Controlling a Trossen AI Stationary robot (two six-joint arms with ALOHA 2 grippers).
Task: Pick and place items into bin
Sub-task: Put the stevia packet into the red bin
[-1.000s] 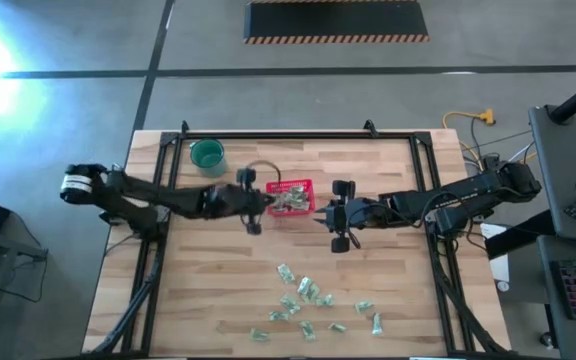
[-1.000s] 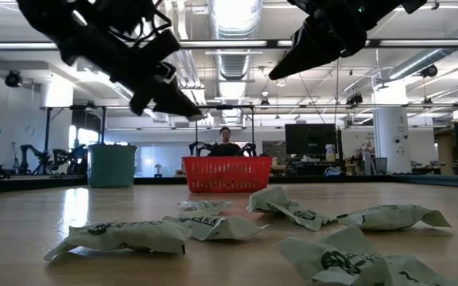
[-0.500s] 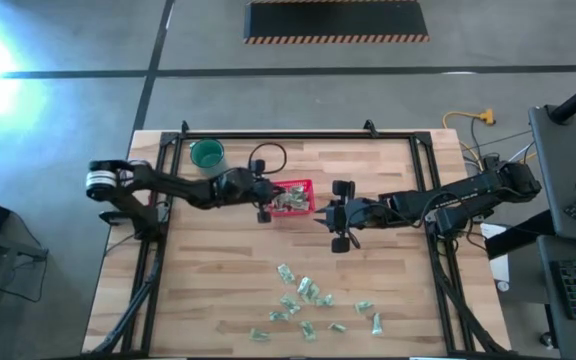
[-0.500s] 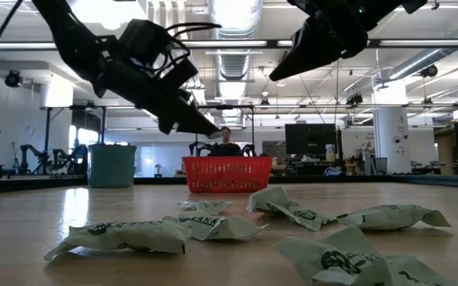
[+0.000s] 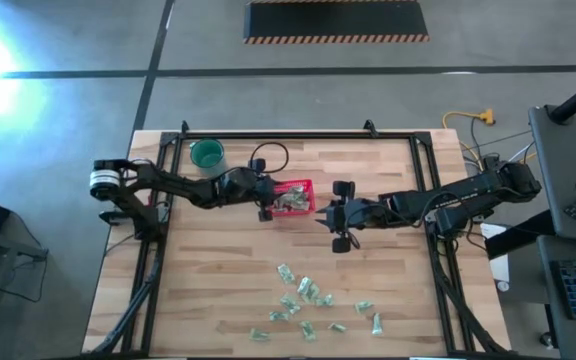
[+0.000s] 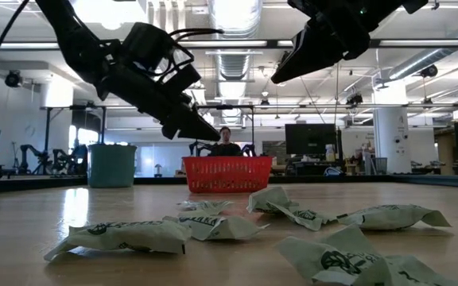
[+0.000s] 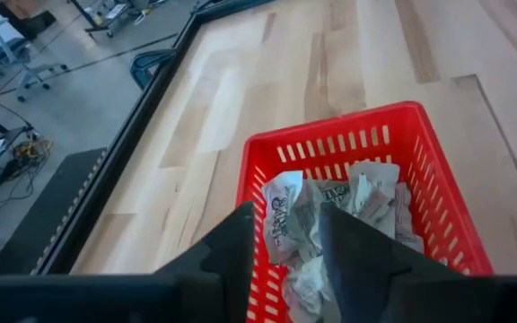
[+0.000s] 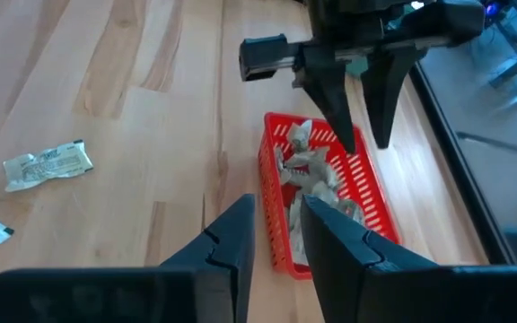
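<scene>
My left gripper hangs over the left rim of the red basket, fingers parted a little, holding nothing. My right gripper hovers just right of the basket, fingers a narrow gap apart, also holding nothing. The basket is rectangular plastic with slotted mesh walls; several crinkly green-and-white packets lie piled in it. More packets lie scattered on the pale wood-plank table, near its front edge. A round teal cup stands at the back-left corner. Bare wood lies between the basket and the scattered packets.
</scene>
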